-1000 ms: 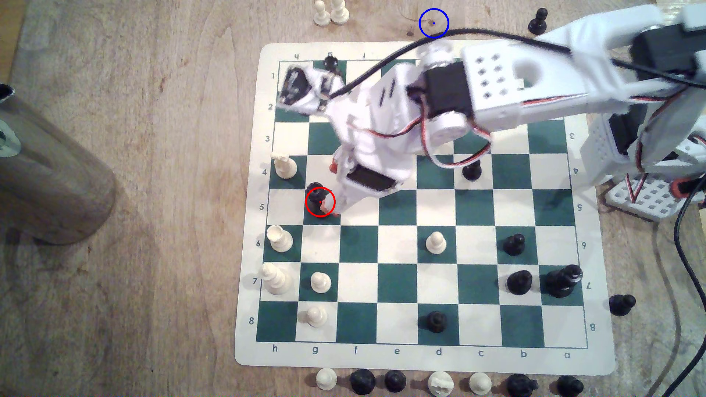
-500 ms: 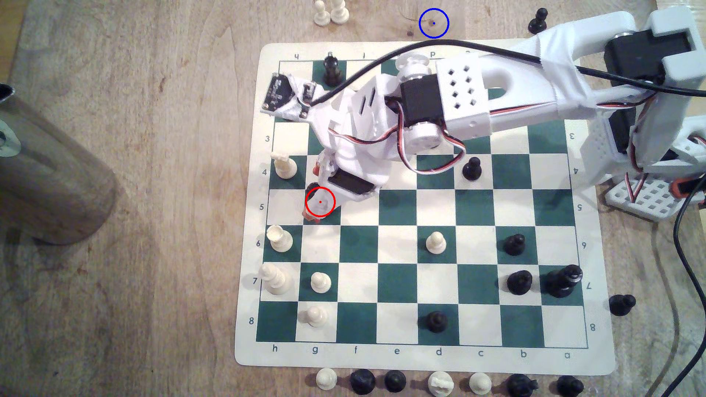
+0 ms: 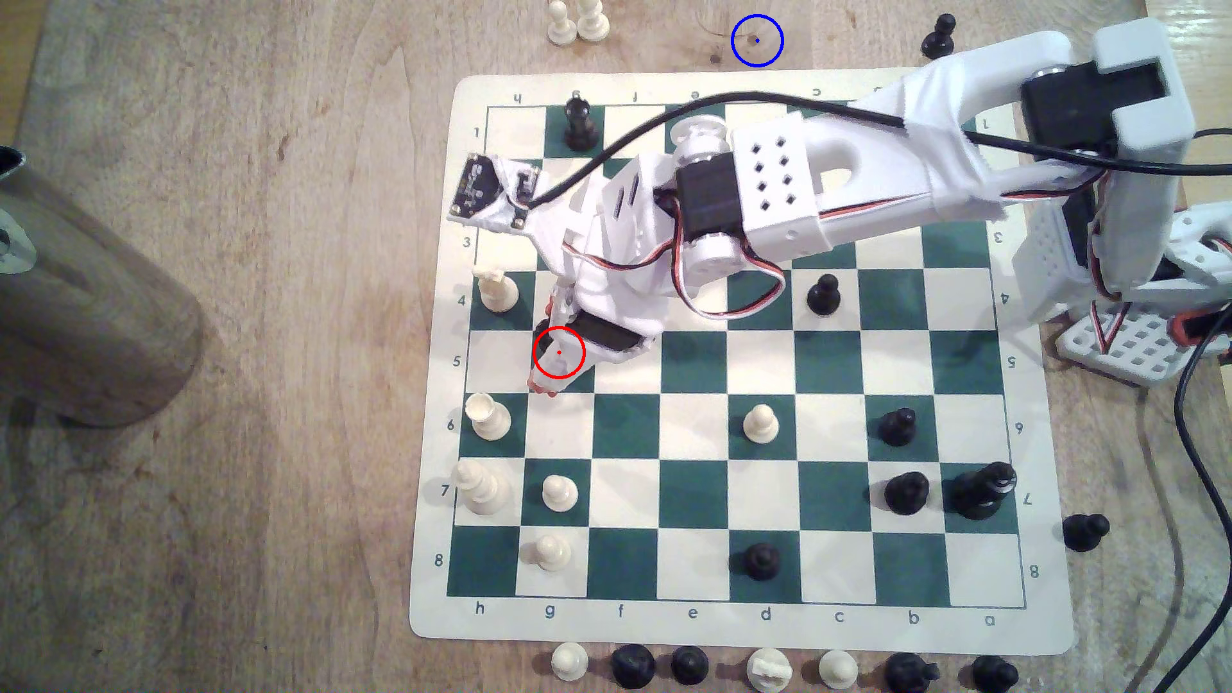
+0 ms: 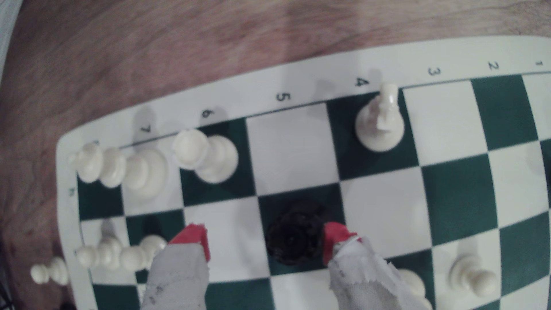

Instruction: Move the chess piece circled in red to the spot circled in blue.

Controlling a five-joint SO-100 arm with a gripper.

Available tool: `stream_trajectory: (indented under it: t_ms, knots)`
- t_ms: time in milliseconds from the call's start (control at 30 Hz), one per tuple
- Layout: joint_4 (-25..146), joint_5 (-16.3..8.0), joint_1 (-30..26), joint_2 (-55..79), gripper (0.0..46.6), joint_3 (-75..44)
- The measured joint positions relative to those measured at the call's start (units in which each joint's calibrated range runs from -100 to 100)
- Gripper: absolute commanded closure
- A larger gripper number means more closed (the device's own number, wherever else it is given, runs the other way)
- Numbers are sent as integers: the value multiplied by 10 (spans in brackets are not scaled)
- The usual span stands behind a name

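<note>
Since the earlier frame the arm has swung toward the exterior view's left and dropped, bringing the gripper (image 3: 553, 360) down over the red-ringed square; the piece, then visible beside the fingers, is now covered from above.

Nearest the wrist camera, the two red-tipped fingers (image 4: 193, 238) stand almost fully open. The piece (image 4: 293, 238) sits between them on its dark green square in row 5, upright as far as can be judged. One red tip is touching or just beside the piece's rim; the other is well apart from it, across the neighbouring white square. Nothing is held.

Judgement: the approach is finished and the grasp is not yet made. The piece lies off-centre in the opening, so closing may nudge it sideways before both tips bear on it.

Farther out on the board (image 3: 1040, 626), a white piece (image 4: 378, 122) stands in row 4 and another (image 4: 205, 155) in row 6, both clear of the fingers.

Farthest, beyond the board's edge at the top of the exterior view, the spot (image 3: 757, 40) lies bare on the table, well apart from the gripper.
</note>
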Motion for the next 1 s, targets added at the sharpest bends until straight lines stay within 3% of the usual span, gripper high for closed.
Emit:
stream_trajectory:
  t_ms: [333,500,767,1000]
  knots:
    - [0,0,2,0,278,0]
    - [-6,1,2,0,318,0]
    - [-6,1,2,0,314,0]
    - [-6,4,2,0,374,0]
